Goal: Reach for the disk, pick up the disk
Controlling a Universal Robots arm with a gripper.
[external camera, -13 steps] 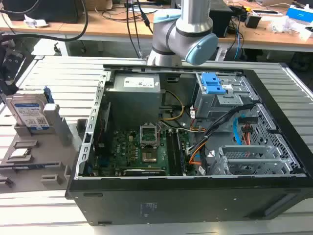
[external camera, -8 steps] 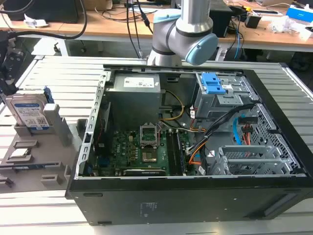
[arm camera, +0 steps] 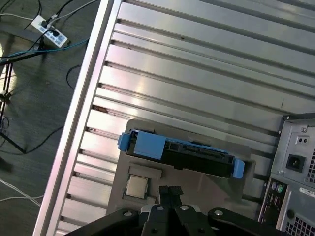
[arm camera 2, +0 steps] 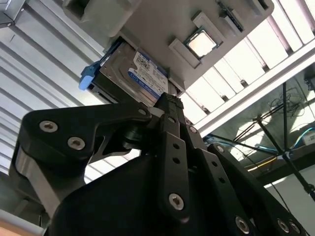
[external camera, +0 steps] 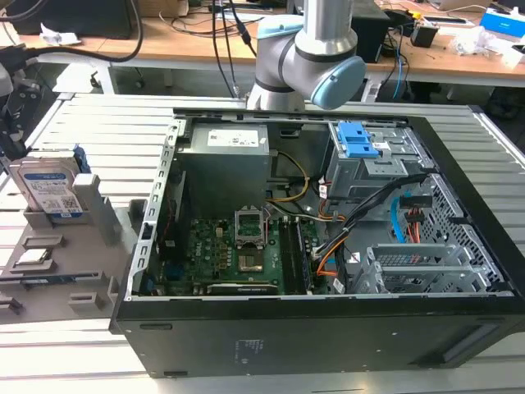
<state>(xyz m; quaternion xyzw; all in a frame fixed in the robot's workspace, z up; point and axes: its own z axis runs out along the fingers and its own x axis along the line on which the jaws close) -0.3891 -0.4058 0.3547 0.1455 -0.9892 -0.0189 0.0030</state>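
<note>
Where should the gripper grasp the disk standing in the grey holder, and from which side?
Probably across its two flat faces at the free top edge, coming from above: the disk stands on edge, its lower part sunk in the grey holder, blue frame capping its ends.

Item count: one arm [external camera: 316, 49] carrying one gripper [arm camera: 170, 190]. Directly ahead of the gripper tip: one grey holder [arm camera: 206, 183], containing one disk [arm camera: 182, 150] and one square chip [arm camera: 137, 186]. The disk's blue frame has two end tabs, one at each end of the edge facing the gripper. To one side of the gripper, past the holder: one open computer case [external camera: 287, 345]. Inside the case, well apart from the gripper: one power supply box [external camera: 225, 152], one green circuit board [external camera: 221, 250] and one blue ribbed latch [external camera: 361, 139]. On the floor, well apart from the gripper: one white power strip [arm camera: 49, 32].
</note>
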